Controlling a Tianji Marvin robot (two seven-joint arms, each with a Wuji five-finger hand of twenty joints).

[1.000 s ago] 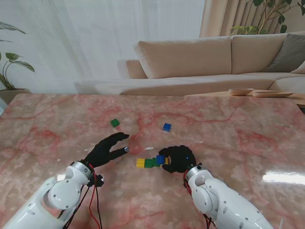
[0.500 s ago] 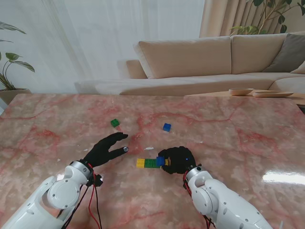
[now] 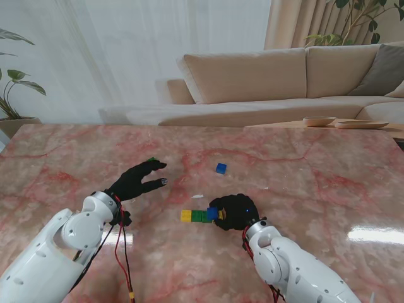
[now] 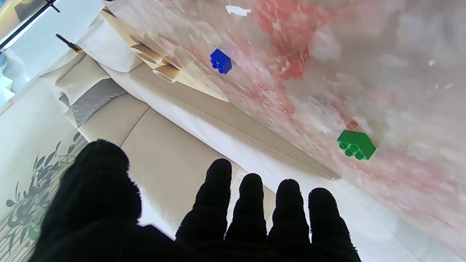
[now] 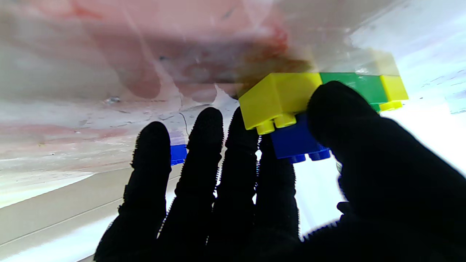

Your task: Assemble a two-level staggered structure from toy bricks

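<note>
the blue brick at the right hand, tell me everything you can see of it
The blue brick is a small, glossy plastic toy block with round studs on top. It sits on the second level, atop the row of bricks, over the yellow brick at the row's right end. It looks level. The right hand is on it, its thumb against one side and a finger at the other. How firmly it is seated cannot be told.

Pink-veined marble table (image 3: pixel 303 189), black-gloved hands

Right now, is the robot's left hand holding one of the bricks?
No: the left hand is open with fingers spread and nothing in it, and the loose green brick lies on the table beyond its fingertips.
</note>
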